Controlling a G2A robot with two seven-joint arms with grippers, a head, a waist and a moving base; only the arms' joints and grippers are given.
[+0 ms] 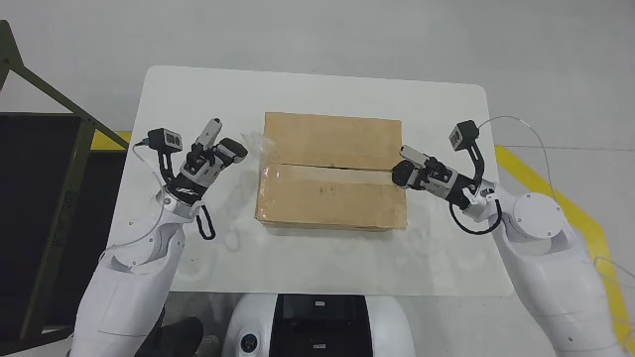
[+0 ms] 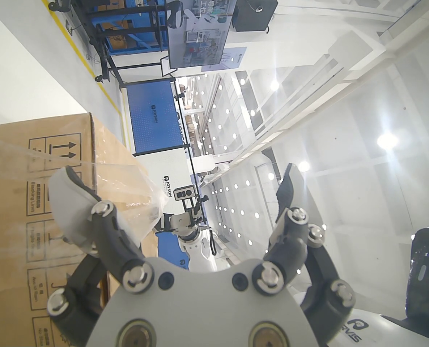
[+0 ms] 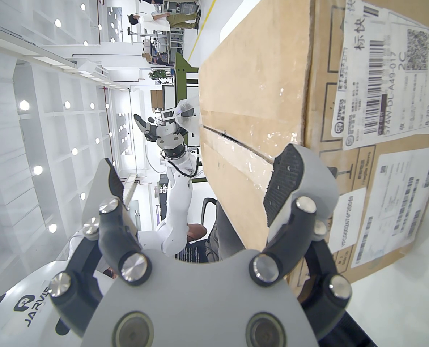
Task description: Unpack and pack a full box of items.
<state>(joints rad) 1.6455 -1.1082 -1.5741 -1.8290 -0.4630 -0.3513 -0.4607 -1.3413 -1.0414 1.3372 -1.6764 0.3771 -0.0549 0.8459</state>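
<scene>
Left hand [image 1: 226, 139], right hand [image 1: 401, 163] open; flanking box [image 1: 332, 169]

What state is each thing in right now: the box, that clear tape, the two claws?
box: flaps closed, seam down the middle.
clear tape: peeled loose at the box's end, crumpled.
left gripper: open, beside that tape.
right gripper: open, at the box's other end.

I saw a white table [image 1: 198, 99] with rounded corners, and one closed cardboard box [image 1: 332, 193] sat directly on it near the middle, well in from all four edges. Its two top flaps met in a seam [image 1: 332, 167] running along its length. White shipping labels [image 3: 381, 84] covered the end face on the right arm's side.
</scene>
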